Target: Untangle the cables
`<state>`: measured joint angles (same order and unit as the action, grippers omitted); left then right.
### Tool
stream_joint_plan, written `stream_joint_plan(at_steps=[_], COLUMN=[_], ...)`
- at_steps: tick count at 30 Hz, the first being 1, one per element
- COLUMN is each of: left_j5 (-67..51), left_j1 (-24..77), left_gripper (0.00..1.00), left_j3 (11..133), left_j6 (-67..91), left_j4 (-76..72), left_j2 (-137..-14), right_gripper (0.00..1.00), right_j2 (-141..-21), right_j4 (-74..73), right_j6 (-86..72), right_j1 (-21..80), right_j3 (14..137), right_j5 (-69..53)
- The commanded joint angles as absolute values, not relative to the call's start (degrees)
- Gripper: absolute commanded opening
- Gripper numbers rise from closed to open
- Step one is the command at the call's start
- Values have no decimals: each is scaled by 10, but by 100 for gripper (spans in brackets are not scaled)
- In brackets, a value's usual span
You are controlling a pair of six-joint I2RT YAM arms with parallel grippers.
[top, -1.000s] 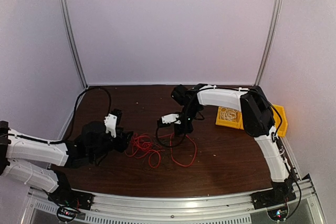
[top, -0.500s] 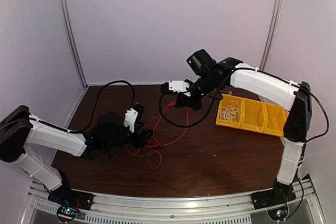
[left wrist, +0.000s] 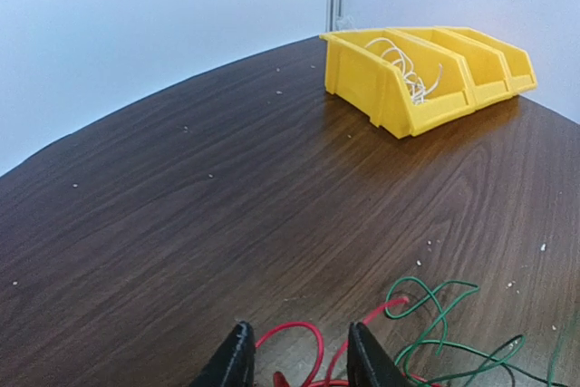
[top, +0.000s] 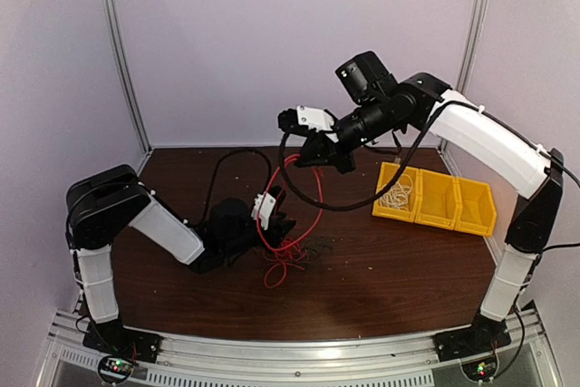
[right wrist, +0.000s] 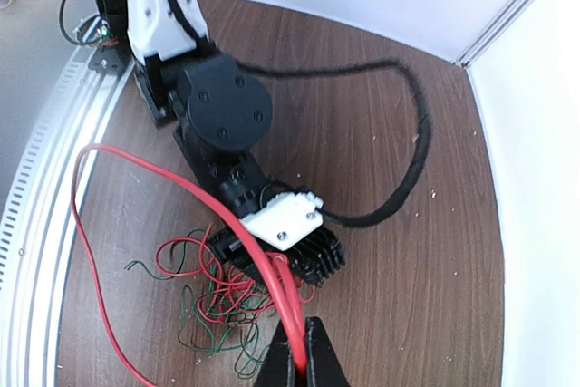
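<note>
My right gripper (top: 306,155) is raised above the table and shut on the red cable (top: 292,189); the right wrist view shows its tips (right wrist: 300,364) clamped on two red strands (right wrist: 272,269). The red cable runs down to a tangle (top: 288,251) with the dark green cable (top: 315,246) on the table. My left gripper (top: 283,224) sits low at that tangle, jaws apart, with red loops (left wrist: 313,342) between its fingertips (left wrist: 237,364). Green strands (left wrist: 444,314) lie just to its right. The white cable (top: 396,195) lies coiled in a yellow bin.
Three joined yellow bins (top: 467,210) stand at the right of the brown table, also seen in the left wrist view (left wrist: 471,70). The left arm's thick black cable (right wrist: 412,160) arcs over the table. A metal rail (top: 299,355) runs along the near edge.
My right gripper has risen up and back, lifting the red cable in a slack loop out of the pile. My left arm has swung right to the tangle and stays low on it.
</note>
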<state>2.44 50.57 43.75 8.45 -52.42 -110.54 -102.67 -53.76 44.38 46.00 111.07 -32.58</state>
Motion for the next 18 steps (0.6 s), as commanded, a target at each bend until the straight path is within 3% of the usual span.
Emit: stream_joint_plan(at_steps=[1,12,18], left_j5=[-38,30,99], left_j1=[503,503,500], left_gripper=[36,41,42], left_j3=[463,425,397], left_j6=[102,125,150], left_j4=[-617,-590,-523], left_j2=[-1158,-1167,-1130], right_gripper=[0,0,0], right_j2=[-983,-973,-958], right_j4=[-561,-567,-540], right_j6=[418,376,348], right_j1=[462,402,301], right_j3=[1202,1391,1403], right_j5=[-391,-444,-460])
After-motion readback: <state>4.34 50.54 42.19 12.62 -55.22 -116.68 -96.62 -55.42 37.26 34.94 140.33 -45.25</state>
